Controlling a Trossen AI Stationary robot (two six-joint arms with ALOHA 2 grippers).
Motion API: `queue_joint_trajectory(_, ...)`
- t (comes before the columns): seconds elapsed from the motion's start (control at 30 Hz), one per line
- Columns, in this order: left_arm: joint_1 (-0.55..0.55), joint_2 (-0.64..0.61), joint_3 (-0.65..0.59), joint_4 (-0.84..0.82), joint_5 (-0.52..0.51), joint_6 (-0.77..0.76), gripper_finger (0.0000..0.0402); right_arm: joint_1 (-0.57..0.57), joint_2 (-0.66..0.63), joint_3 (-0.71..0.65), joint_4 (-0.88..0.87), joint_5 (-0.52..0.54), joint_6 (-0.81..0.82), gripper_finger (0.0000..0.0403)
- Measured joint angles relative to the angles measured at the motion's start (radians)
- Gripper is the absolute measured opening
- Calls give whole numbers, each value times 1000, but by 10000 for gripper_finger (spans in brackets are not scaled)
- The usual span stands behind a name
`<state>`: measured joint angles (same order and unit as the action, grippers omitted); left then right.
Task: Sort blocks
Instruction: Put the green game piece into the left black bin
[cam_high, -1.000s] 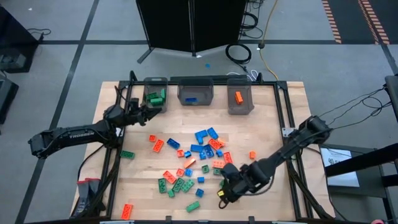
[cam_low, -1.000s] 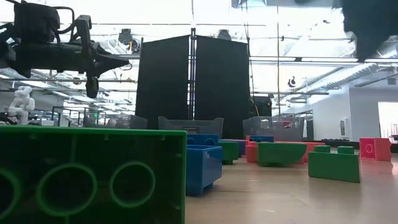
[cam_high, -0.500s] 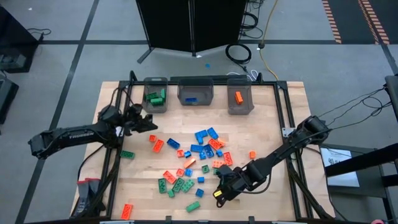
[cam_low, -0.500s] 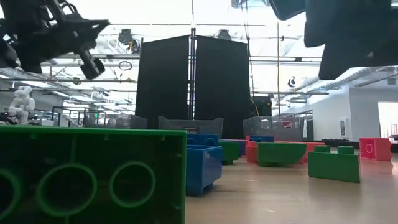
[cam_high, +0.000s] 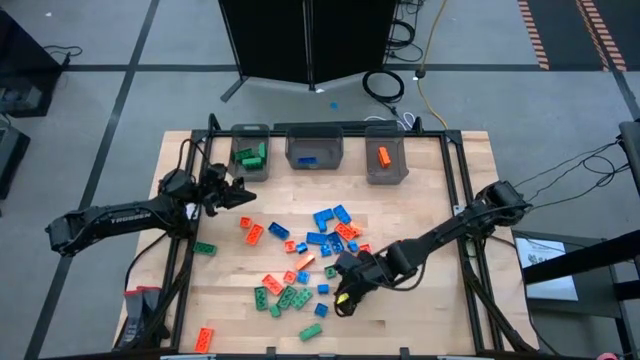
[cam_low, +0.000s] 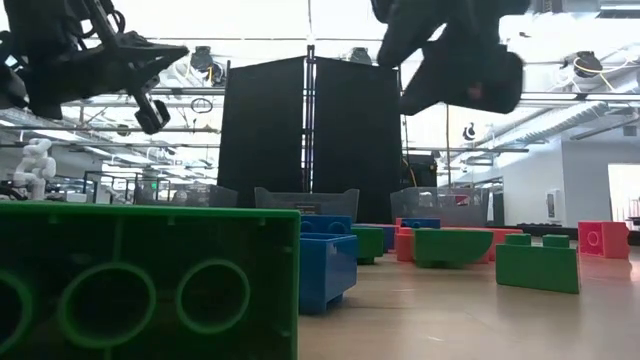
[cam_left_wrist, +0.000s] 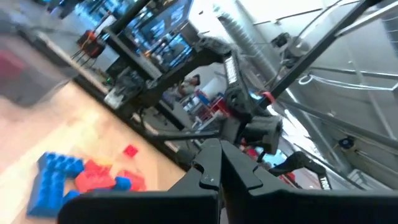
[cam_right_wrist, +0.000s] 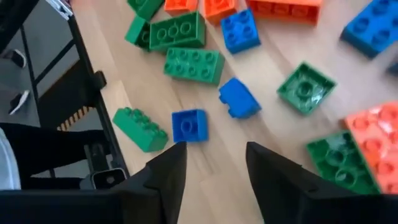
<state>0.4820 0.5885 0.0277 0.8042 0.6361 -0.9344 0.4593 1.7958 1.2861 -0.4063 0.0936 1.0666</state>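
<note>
left arm (cam_high: 110, 217) lettering, perhaps "TROSSEN"

Blocks (cam_high: 315, 255): small studded bricks in green, blue and orange-red, scattered loose across the table centre, some lying studs up, many hollow underside up. One orange-red brick (cam_high: 205, 338) is seen apart nr the front-left corner, one green brick (cam_high: 204, 248) at the cluster's left.

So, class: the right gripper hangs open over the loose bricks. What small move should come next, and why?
Probably lower the right gripper onto the small blue studded plastic brick just ahead of its open fingers: it is empty, and that brick has clear wood around it.
</note>
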Motion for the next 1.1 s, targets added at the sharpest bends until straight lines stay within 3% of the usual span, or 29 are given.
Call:
queue_joint_trajectory(0.2,0,0,0,-39,4,5,0,-23,0,0,-74,-122,-31,233)
queue_joint_trajectory(0.4,0,0,0,-38,11,5,0,-17,2,0,-188,-127,50,292)
queue_joint_trajectory(1.1,0,0,0,-123,13,-2,0,-9,35,0,-328,-150,85,295)
